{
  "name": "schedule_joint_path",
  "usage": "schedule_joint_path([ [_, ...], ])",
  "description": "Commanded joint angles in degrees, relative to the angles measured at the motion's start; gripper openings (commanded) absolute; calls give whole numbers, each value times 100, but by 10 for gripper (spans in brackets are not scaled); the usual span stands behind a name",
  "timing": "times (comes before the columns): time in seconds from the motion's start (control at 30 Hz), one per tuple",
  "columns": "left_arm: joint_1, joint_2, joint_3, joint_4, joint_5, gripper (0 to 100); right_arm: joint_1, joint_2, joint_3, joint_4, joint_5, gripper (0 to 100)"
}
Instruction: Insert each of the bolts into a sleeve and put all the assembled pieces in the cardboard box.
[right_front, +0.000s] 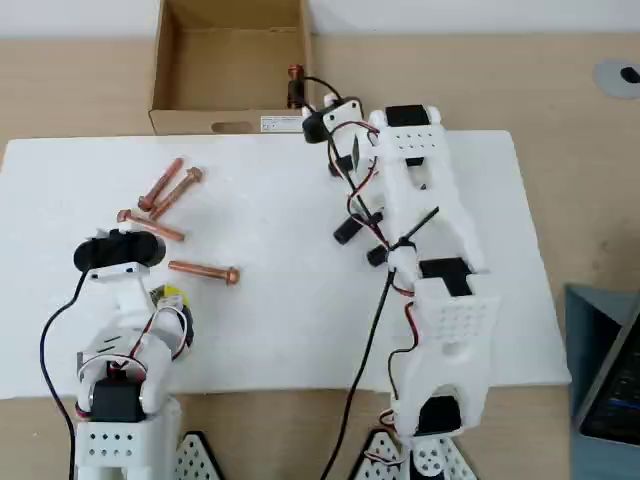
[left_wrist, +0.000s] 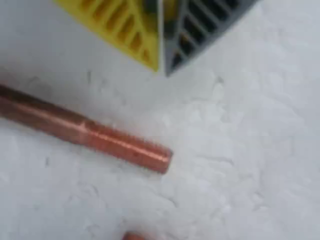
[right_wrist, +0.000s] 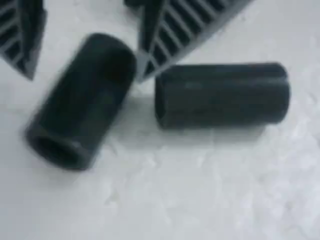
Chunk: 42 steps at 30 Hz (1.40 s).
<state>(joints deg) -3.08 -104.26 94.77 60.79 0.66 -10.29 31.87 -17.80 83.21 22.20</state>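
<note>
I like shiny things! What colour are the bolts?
Coppery orange; the bolts show best in the left wrist view.

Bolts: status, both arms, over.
Left gripper shut, empty, over a bolt. Right gripper open around a sleeve. Four bolts loose on mat, one assembled piece in cardboard box. Second sleeve close beside.

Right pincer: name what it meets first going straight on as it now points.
Probably the nearer black cylindrical sleeve, lying between its open fingers on the white mat; depth is unclear.

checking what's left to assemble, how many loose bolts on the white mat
4 bolts: a pair nearest the box, a third bolt below them, a fourth bolt lowest. Others may hide under the arms.
</note>
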Motion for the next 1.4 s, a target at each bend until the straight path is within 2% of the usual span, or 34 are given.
schedule_joint_path([
  [0.0, -44, -31, -44, -44, 18, 5, 136, 224, -268, -70, -26, 156],
  [0.3, -44, -31, -44, -44, 18, 5, 224, 1086, -1077, 97, 0, 144],
  [0.5, -44, -31, -44, -44, 18, 5, 198, 1235, -1103, 88, 44, 8],
  [0.73, -35, -31, -44, -44, 18, 5, 198, 1103, -1349, 422, 70, 11],
  [1.17, -18, -31, -44, -44, -9, 5, 224, -295, -2782, 1855, 62, 11],
  [1.37, -9, -31, -44, -44, -18, 5, 435, -1587, -2167, 1925, 53, 11],
])
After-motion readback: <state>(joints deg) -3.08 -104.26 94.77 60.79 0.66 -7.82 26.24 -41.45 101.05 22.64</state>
